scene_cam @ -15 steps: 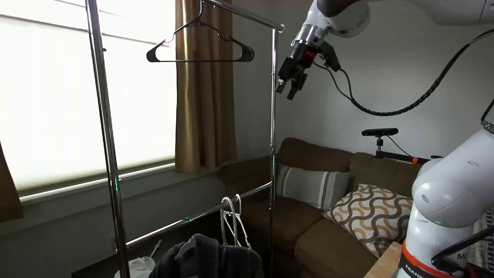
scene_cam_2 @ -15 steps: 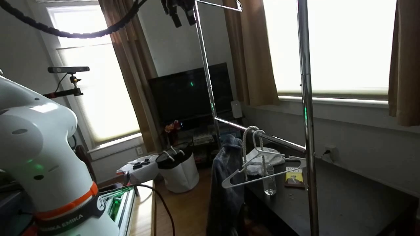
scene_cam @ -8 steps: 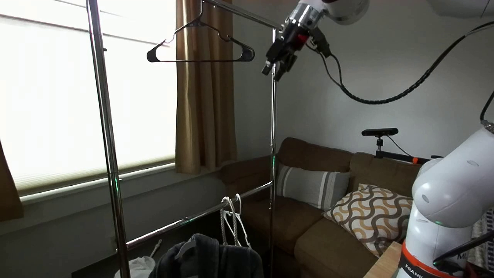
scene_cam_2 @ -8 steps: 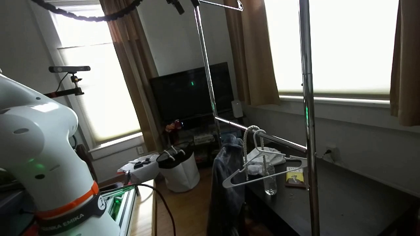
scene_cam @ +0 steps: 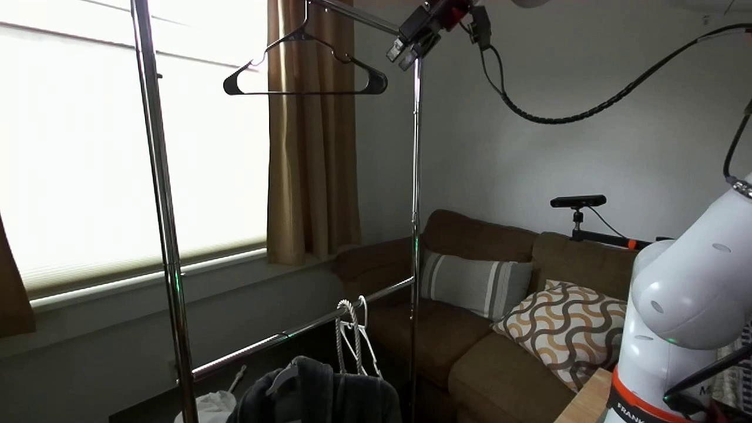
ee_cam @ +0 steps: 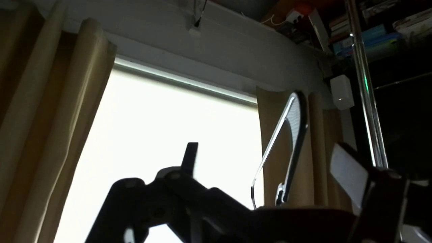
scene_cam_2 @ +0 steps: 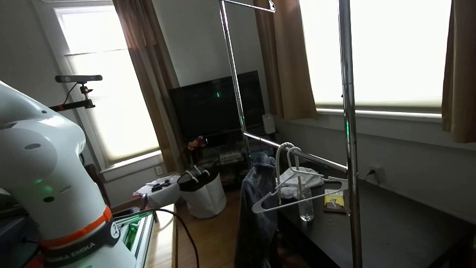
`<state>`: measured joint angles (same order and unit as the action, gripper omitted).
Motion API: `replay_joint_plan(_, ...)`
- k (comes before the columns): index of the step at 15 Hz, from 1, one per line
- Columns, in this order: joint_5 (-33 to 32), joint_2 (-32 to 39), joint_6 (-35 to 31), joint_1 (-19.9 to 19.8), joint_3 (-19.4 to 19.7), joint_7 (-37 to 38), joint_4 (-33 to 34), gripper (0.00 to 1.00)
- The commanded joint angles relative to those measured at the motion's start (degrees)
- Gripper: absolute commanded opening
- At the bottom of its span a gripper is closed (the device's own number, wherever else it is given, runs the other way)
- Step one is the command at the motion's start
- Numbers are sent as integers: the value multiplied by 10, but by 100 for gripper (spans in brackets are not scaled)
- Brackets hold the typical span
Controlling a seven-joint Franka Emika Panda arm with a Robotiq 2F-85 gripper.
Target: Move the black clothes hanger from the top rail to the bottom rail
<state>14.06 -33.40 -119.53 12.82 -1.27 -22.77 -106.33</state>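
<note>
The black clothes hanger [scene_cam: 301, 36] hangs by its hook from the top rail [scene_cam: 359, 17] in an exterior view. Its lower bar and one corner [scene_cam_2: 254, 7] show at the top edge of an exterior view. My gripper [scene_cam: 401, 56] is open and empty, right of the hanger and apart from it, overlapping the rack's upright in that picture. In the wrist view the open jaws [ee_cam: 270, 165] stand wide apart, with one hanger end [ee_cam: 297, 116] seen between them, farther off. The hook is hidden there. The bottom rail [scene_cam: 311, 325] also shows in an exterior view [scene_cam_2: 323, 160].
Chrome uprights [scene_cam: 416, 176] [scene_cam: 160, 176] stand at both rack ends. A white hanger [scene_cam_2: 264, 206], a rope loop [scene_cam_2: 277, 160] and a dark garment [scene_cam_2: 256, 212] hang at the bottom rail. A sofa [scene_cam: 487, 376] and a black table [scene_cam_2: 394, 230] are near the rack.
My open gripper has risen and moved left toward the hanger in an exterior view. It has gone out of the top of an exterior view. The hanger has not moved.
</note>
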Motion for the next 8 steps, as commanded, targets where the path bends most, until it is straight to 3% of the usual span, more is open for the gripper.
replay_joint_plan(1, 35, 80, 1, 43, 37, -71, 85, 100)
replay_joint_plan(4, 21, 123, 41, 38, 16, -67, 153, 100)
replay_joint_plan(8, -35, 136, 22, 11, -35, -2, 172, 100)
